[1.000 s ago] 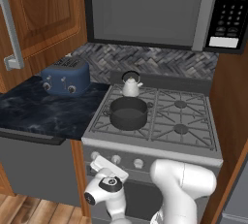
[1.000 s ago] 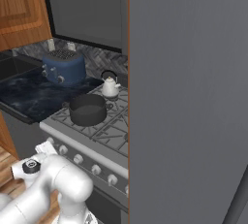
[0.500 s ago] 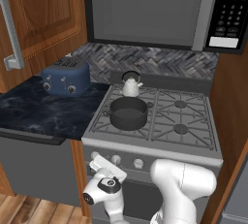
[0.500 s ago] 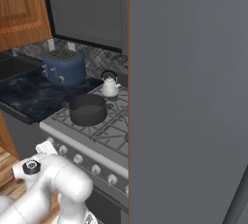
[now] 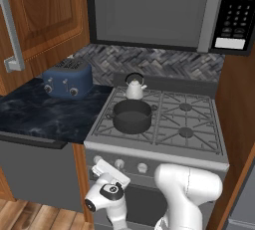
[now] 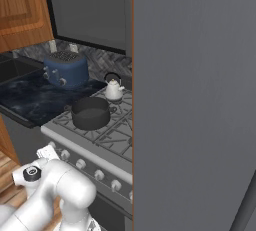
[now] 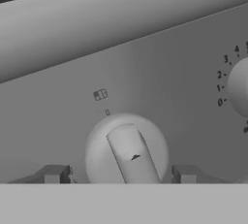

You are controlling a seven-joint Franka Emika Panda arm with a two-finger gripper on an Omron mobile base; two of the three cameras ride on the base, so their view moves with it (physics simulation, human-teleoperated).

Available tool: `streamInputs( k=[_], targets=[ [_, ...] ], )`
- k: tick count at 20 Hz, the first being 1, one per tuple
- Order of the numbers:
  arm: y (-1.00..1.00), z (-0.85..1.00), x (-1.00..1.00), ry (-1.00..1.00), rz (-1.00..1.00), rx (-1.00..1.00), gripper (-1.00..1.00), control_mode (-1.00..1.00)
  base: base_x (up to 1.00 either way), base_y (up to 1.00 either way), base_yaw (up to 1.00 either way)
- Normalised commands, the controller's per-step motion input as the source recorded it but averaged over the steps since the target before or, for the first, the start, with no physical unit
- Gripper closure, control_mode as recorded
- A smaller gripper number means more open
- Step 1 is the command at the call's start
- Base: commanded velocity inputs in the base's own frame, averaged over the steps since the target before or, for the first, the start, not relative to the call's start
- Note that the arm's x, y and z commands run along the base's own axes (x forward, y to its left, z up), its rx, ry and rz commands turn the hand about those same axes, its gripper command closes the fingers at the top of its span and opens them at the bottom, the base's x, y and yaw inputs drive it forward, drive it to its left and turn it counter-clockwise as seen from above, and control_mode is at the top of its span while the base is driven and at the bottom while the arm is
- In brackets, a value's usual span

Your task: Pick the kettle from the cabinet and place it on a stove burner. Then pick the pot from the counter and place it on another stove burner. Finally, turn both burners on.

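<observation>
Pot (image 5: 131, 116) sits on the front-left burner of the range (image 5: 149, 152), lid-less, interior dark and looks empty. Kettle (image 5: 134, 86) is upright on the rear-left burner just behind the pot, lid on, close to it but I can't tell if they touch. Same layout in the right base view: pot (image 6: 90, 112) in front, kettle (image 6: 113, 89) behind.

Blue toaster (image 5: 67, 78) is on the tabletop (image 5: 45, 117) left of the range, well apart from the pot; nothing visible in its slots. Wall cabinet (image 5: 42, 20) above it has its door shut, bar handle at the left edge. Microwave (image 5: 164, 10) hangs over the range.

Hand (image 7: 118, 174) is down at the range's front panel, aimed square at a knob (image 7: 127, 151). Fingers (image 7: 52, 173) are apart, one tip each side of the knob, straddling it; contact with the knob not discernible, so no confirmed grip. Knob's raised bar runs near vertical in the hand view, tilted a little. A second knob (image 7: 240, 86) with numbered marks shows at the right edge.
</observation>
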Motion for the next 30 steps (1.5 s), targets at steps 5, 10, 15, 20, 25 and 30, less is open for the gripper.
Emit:
streamInputs(
  k=[5, 10, 15, 20, 25, 30],
  targets=[
    [-0.02, 0.02, 0.0, -0.04, 0.0, 0.0, 1.0, -1.0, 0.0, 0.0, 0.0],
    [-0.01, 0.01, 0.0, -0.01, 0.0, -0.02, 1.0, -1.0, 0.0, 0.0, 0.0],
    [-0.07, 0.0, -0.04, 0.0, 0.0, -0.03, 1.0, -1.0, 0.0, 0.0, 0.0],
    [-0.14, 0.0, -0.02, 0.0, 0.0, -0.07, 1.0, -1.0, 0.0, 0.0, 0.0],
    [-0.13, 0.0, 0.0, 0.0, 0.01, -0.11, 1.0, -1.0, 0.0, 0.0, 0.0],
    [-0.13, 0.0, 0.0, 0.0, 0.0, -0.12, 1.0, -1.0, 0.0, 0.0, 0.0]
  ],
)
